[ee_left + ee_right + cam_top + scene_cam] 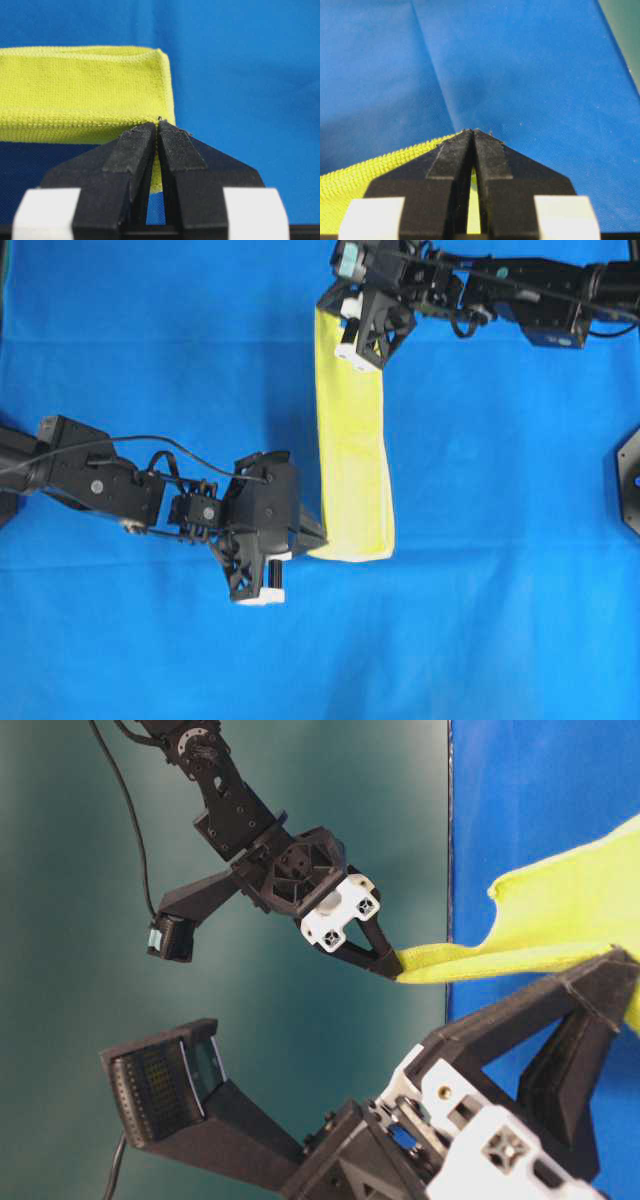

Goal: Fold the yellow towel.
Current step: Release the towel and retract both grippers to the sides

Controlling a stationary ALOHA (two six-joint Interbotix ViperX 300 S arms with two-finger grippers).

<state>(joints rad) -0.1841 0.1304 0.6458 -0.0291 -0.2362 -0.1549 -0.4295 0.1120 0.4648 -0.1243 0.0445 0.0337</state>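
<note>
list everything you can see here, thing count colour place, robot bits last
yellow towel: 1, bright yellow, folded into a long narrow strip running up and down the middle of the overhead view, pinched at both ends
blue cloth: 1, plain blue, covers the whole work surface under the towel
black mount: 1, black, at the right edge of the overhead view, partly cut off
left gripper: 1, black with white blocks, shut on the towel's near corner, lower left of the strip
right gripper: 1, black with white blocks, shut on the towel's far end at the top of the overhead view
</note>
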